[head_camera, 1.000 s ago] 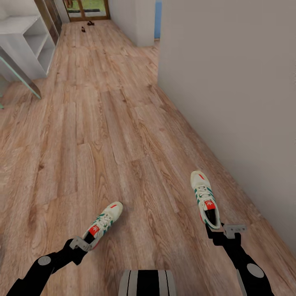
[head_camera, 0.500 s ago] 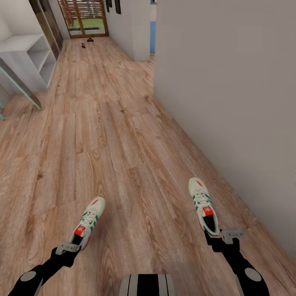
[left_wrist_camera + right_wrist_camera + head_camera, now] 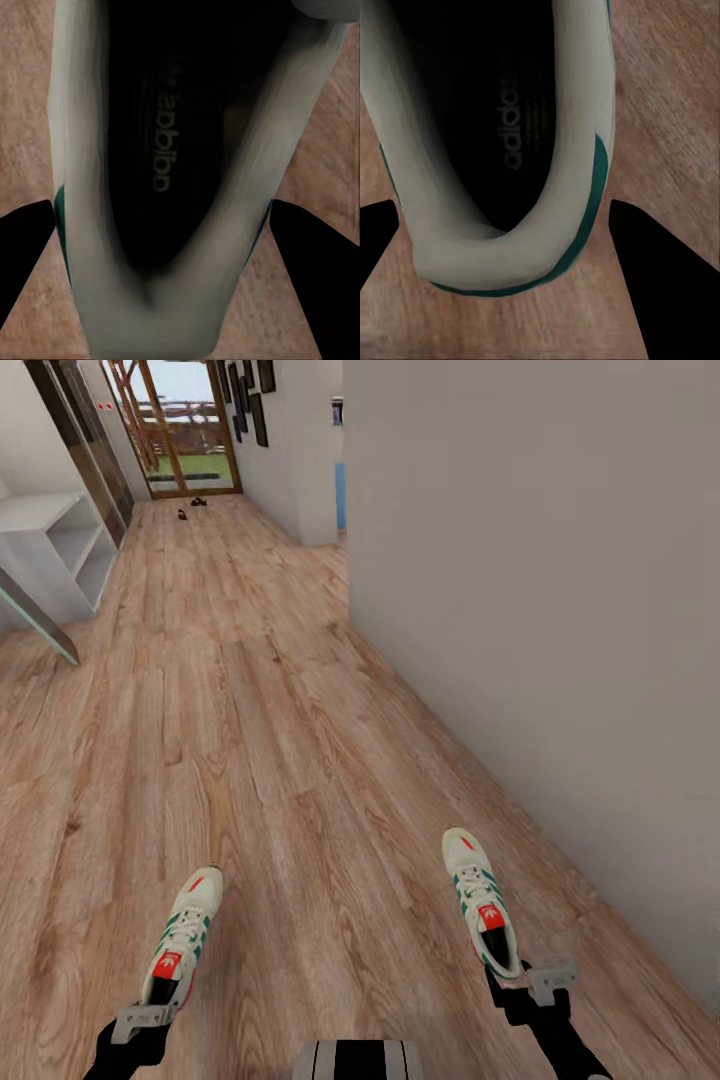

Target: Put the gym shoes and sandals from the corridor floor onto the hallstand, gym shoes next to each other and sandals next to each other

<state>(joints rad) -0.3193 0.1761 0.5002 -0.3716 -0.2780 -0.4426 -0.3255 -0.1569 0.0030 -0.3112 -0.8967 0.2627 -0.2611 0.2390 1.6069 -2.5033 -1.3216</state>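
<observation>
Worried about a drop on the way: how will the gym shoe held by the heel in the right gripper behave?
The gym shoe juts forward from the right gripper, so it may droop or swing. Its padded heel rim probably squashes rather than slips.

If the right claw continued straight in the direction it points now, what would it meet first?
Probably nothing soon: the right claw, holding a white green-striped gym shoe, points along bare wood-plank floor; depth is uncertain.

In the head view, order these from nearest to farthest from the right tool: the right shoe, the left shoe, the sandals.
1. Right shoe: held by its heel in the right tool.
2. Left shoe: across, on the robot's left side.
3. Sandals: far down the corridor, by the glass door.
</observation>
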